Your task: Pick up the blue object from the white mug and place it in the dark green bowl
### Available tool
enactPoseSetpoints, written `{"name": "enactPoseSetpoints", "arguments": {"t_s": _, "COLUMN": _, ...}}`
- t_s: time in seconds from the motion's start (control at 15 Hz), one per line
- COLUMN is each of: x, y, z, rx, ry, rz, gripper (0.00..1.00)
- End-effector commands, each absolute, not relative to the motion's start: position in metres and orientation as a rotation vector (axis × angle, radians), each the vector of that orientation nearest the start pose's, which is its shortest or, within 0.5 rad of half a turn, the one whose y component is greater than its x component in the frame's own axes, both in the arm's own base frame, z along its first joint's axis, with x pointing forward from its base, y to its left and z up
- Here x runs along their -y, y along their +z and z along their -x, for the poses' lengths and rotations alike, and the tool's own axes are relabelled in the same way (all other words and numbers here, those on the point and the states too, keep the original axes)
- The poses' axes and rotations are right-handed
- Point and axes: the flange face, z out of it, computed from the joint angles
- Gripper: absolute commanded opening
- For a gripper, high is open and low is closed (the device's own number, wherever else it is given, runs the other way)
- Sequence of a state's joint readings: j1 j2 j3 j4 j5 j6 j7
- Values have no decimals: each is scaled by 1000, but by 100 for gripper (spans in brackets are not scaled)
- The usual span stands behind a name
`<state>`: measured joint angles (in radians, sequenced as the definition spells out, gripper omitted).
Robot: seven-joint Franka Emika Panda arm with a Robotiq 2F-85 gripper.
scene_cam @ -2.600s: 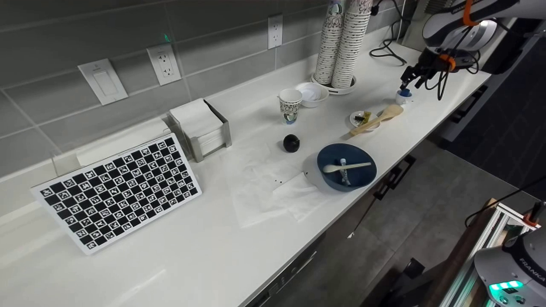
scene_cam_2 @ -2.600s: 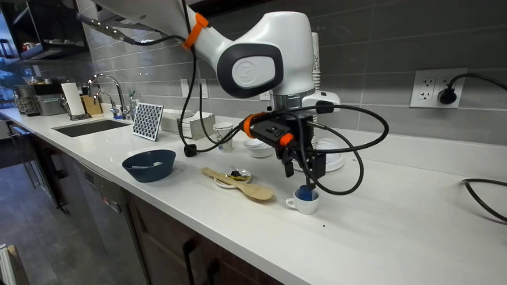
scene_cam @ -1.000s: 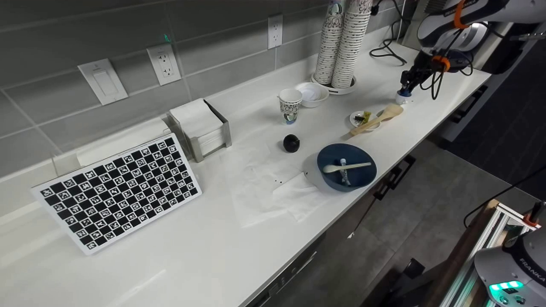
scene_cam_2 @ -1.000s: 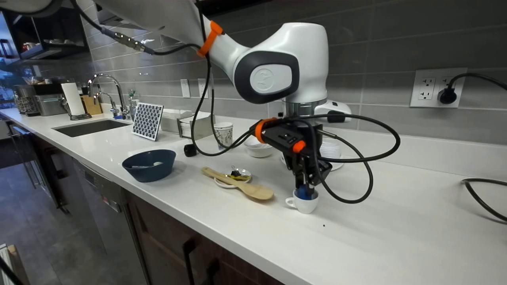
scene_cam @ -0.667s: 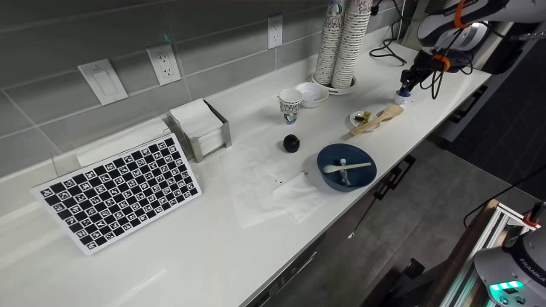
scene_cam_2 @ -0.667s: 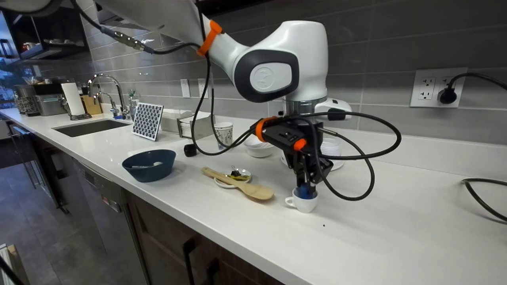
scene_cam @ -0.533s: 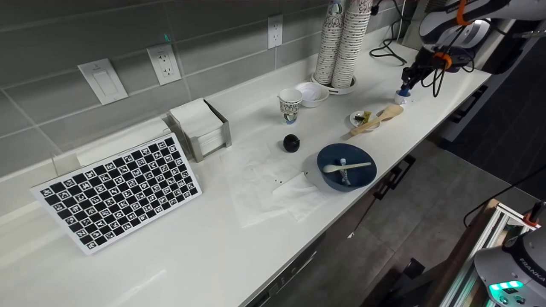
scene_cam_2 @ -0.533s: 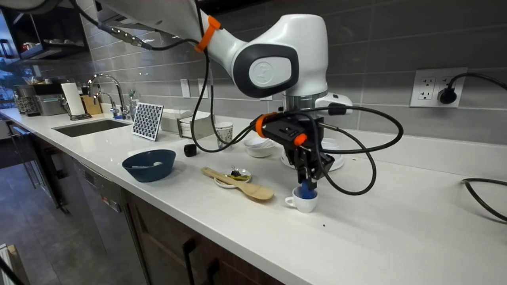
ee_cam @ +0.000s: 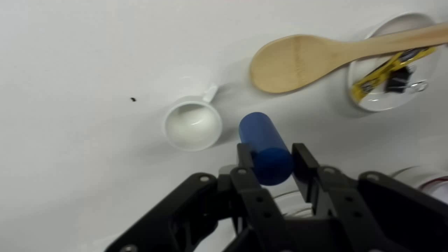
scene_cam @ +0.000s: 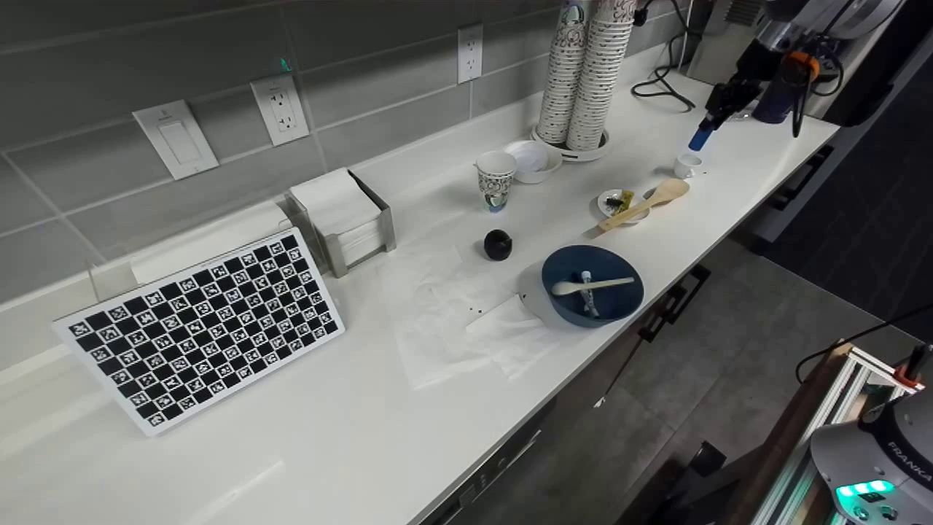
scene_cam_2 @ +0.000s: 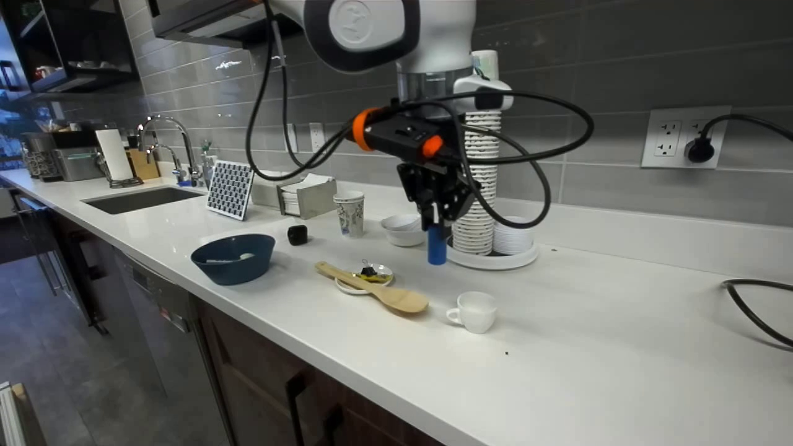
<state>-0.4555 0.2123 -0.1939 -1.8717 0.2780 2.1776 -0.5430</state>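
Note:
In the wrist view my gripper (ee_cam: 273, 157) is shut on the blue object (ee_cam: 260, 131), a short, smooth blue cylinder pinched between both fingers. In both exterior views the blue object (scene_cam: 700, 139) (scene_cam_2: 437, 249) hangs in the air, its lower end free and above the counter. The white mug (ee_cam: 192, 127) stands upright and empty, to the left of the blue object in the wrist view; in an exterior view the mug (scene_cam_2: 476, 314) sits lower and nearer the counter's front. Farther along the counter stands the dark green bowl (scene_cam_2: 238, 269), which holds a pale spoon (scene_cam: 594, 286) and a slim patterned item (scene_cam: 587, 302).
A wooden spoon (scene_cam_2: 396, 299) lies across a small white plate (ee_cam: 371, 101) carrying a yellow packet and a black clip. Tall cup stacks (scene_cam: 576, 87), a white bowl (scene_cam_2: 404, 232) and a paper cup (scene_cam: 496, 182) stand near the wall. A black round thing (scene_cam: 498, 245) lies behind the dark bowl.
Fingers closed on the blue object between the two oldest moments. Since half a second ago it has come up out of the mug and moved toward the wall; the mug stays put.

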Motion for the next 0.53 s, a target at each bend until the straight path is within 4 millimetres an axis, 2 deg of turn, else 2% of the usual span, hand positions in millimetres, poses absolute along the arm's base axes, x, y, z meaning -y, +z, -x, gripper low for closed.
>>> {"name": "enactPoseSetpoints", "arguments": {"t_s": 0.0, "x": 299, "y": 436, "z": -478, "rx": -150, "ry": -353, "rz": 2879, "gripper": 8}}
{"name": "enactPoseSetpoints", "arguments": {"t_s": 0.2, "x": 240, "y": 433, "z": -484, "rx": 12, "ry": -348, "rz": 2761, "gripper": 8}}
{"name": "enactPoseSetpoints", "arguments": {"t_s": 0.47, "x": 144, "y": 414, "z": -505, "rx": 248, "ry": -257, "rz": 2617, "gripper": 8}}
